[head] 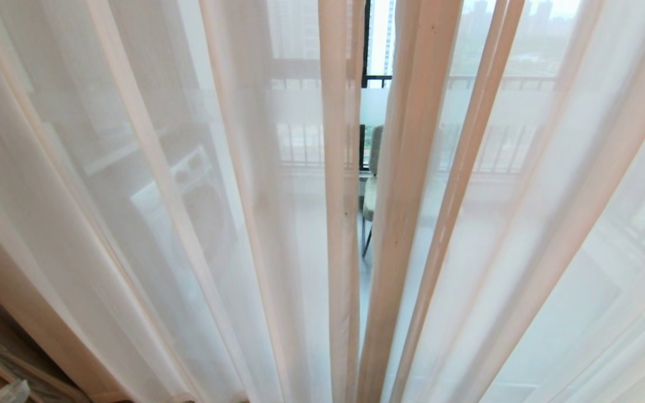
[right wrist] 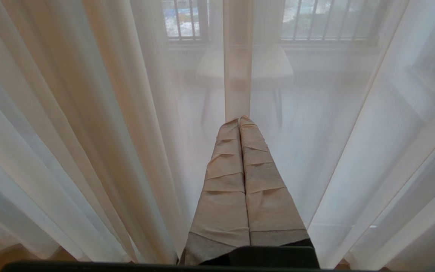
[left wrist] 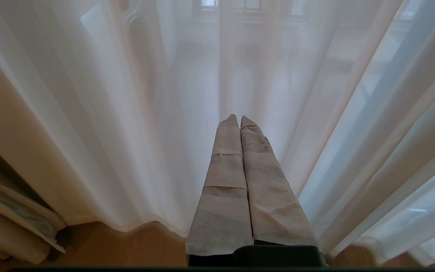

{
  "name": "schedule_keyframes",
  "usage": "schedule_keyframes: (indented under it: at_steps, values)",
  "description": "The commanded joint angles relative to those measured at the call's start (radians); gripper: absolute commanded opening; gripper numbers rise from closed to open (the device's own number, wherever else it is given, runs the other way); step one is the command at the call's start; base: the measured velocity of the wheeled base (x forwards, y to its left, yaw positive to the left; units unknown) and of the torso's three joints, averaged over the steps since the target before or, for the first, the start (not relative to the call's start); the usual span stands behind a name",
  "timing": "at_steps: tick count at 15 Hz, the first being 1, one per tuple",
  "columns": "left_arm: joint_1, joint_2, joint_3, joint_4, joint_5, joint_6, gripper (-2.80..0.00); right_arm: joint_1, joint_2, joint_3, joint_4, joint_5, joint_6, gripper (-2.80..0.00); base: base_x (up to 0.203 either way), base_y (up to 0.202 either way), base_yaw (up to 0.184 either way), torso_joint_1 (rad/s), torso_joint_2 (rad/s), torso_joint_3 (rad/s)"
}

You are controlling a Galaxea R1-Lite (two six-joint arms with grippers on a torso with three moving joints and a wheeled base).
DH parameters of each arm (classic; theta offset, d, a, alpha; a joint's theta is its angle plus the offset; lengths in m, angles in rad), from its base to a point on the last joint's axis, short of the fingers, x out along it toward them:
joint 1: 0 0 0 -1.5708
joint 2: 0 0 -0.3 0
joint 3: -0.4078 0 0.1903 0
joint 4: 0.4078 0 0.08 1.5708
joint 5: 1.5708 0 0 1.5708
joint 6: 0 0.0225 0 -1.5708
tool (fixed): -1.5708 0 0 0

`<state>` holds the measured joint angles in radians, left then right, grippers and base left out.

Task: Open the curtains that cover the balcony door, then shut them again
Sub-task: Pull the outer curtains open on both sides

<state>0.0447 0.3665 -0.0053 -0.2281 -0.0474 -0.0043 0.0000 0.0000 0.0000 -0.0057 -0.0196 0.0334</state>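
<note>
While sheer white curtains [head: 188, 224] hang drawn across the whole head view, a narrow gap at the centre shows the black frame of the balcony door [head: 365, 45] and a chair [head: 372, 190] beyond. The left gripper [left wrist: 236, 120] and right gripper [right wrist: 239, 121], both tape-wrapped, are pressed fully together, empty, pointing at the fabric.

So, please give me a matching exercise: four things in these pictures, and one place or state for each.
Things:
1. thin white see-through curtains
2. left gripper
3. pale chair with dark legs
4. brown wooden floor

States:
A. seen through the narrow gap
B. shut, holding nothing
C. under the hems
D. drawn nearly together

Pairs: 1-D, 2-B, 3-A, 4-C
</note>
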Motion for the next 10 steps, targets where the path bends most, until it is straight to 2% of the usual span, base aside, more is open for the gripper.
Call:
schedule_keyframes:
  at_steps: [1,4,7,10]
  values:
    - [-0.001,-0.123,0.005,0.124,-0.007,0.056,-2.80,0.000,0.000,0.000,-0.001,0.000,0.000,-2.80,0.000,0.000,0.000,0.000,0.00,0.000]
    - [-0.015,-0.152,0.005,0.223,0.006,0.077,-2.80,0.000,0.000,0.000,0.000,0.000,0.000,-2.80,0.000,0.000,0.000,0.000,0.00,0.000]
    - [-0.027,-0.198,0.005,0.225,0.020,0.067,-2.80,0.000,0.000,0.000,-0.001,0.000,0.000,-2.80,0.000,0.000,0.000,0.000,0.00,0.000]
    - [-0.039,-0.347,0.005,0.226,0.030,0.047,-2.80,0.000,0.000,0.000,0.000,0.000,0.000,-2.80,0.000,0.000,0.000,0.000,0.00,0.000]
